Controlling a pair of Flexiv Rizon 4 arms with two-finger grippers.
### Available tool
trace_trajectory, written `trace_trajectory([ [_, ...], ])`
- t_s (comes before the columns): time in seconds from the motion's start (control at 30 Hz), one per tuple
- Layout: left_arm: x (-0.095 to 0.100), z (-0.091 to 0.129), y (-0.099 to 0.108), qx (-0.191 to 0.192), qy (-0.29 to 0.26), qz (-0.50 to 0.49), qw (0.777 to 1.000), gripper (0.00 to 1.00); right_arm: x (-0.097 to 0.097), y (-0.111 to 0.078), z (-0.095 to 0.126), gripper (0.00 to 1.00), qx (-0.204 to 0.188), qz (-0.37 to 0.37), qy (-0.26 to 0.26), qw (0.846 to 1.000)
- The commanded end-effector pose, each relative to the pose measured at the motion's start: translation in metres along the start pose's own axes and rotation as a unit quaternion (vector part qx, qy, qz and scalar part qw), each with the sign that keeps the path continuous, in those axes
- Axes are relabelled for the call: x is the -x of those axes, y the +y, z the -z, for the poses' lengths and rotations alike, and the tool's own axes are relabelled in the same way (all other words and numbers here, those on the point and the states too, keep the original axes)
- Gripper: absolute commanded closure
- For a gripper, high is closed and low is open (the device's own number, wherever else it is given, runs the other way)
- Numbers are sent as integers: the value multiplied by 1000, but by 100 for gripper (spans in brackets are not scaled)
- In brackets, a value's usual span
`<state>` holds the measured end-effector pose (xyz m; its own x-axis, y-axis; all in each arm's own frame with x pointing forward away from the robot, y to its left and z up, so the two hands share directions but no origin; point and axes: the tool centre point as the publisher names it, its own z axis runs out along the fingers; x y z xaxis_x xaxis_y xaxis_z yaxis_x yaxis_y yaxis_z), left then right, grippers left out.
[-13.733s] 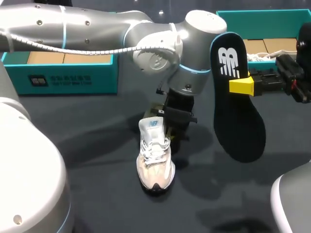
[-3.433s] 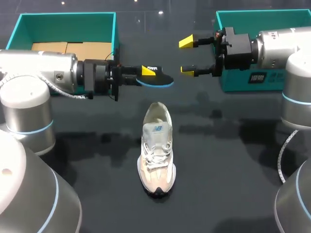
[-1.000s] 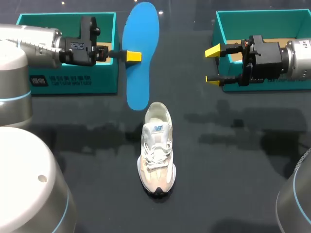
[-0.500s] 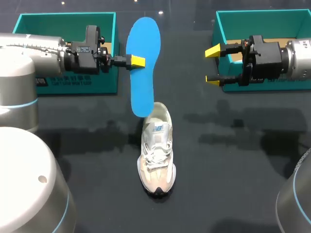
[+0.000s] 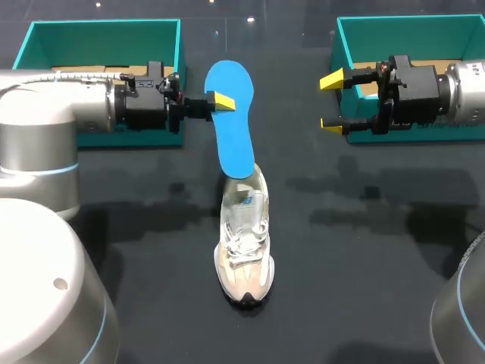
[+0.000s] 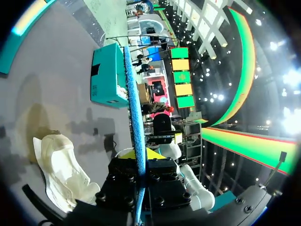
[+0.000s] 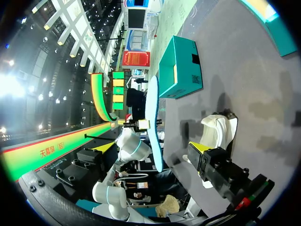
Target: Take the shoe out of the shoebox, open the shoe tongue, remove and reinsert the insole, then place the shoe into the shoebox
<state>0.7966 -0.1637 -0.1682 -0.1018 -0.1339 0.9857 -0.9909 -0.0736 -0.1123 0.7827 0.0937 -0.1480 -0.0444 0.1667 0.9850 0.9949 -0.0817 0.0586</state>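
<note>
A white and beige shoe (image 5: 244,235) stands on the dark table, toe toward the front edge. My left gripper (image 5: 222,101) is shut on a blue insole (image 5: 233,136), gripping its side edge. The insole slants down, and its lower end sits at the shoe's heel opening. In the left wrist view the insole (image 6: 133,113) shows edge-on between the fingers, with the shoe (image 6: 61,169) off to one side below. My right gripper (image 5: 331,102) hangs open and empty in front of the right shoebox (image 5: 345,45). In the right wrist view the insole (image 7: 153,117) stands beside the shoe (image 7: 218,132).
A teal shoebox (image 5: 98,34) with brown card inside stands at the back left, behind my left arm. The second teal shoebox stands at the back right. Dark bare table (image 5: 364,250) lies around the shoe.
My left gripper has risen and taken over the insole, bringing its lower end to the shoe's opening. The right arm has let go of the insole and come down.
</note>
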Motion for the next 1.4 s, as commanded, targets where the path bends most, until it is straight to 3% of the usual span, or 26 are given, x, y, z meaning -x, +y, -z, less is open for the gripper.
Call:
trace_trajectory([
  [0.03, 7, -9, 1, -5, 3, 6, 1000, 100, -3, -2, -2, 0, -6, 2, -26, 1000],
  [0.3, 19, -15, 3, -7, 0, 32, 999, 100, -11, -5, -4, 0, -12, 27, -76, 997],
  [0.67, 24, -18, 5, 2, -3, 66, 998, 100, -37, -5, -10, 0, -14, 53, -227, 972],
  [0.93, 24, -18, 5, 2, -3, 66, 998, 100, -62, -6, -15, 0, -2, 60, -365, 929],
  [1.4, 24, -18, 5, 2, -3, 66, 998, 100, -93, -5, -52, 0, 17, 64, -522, 850],
])
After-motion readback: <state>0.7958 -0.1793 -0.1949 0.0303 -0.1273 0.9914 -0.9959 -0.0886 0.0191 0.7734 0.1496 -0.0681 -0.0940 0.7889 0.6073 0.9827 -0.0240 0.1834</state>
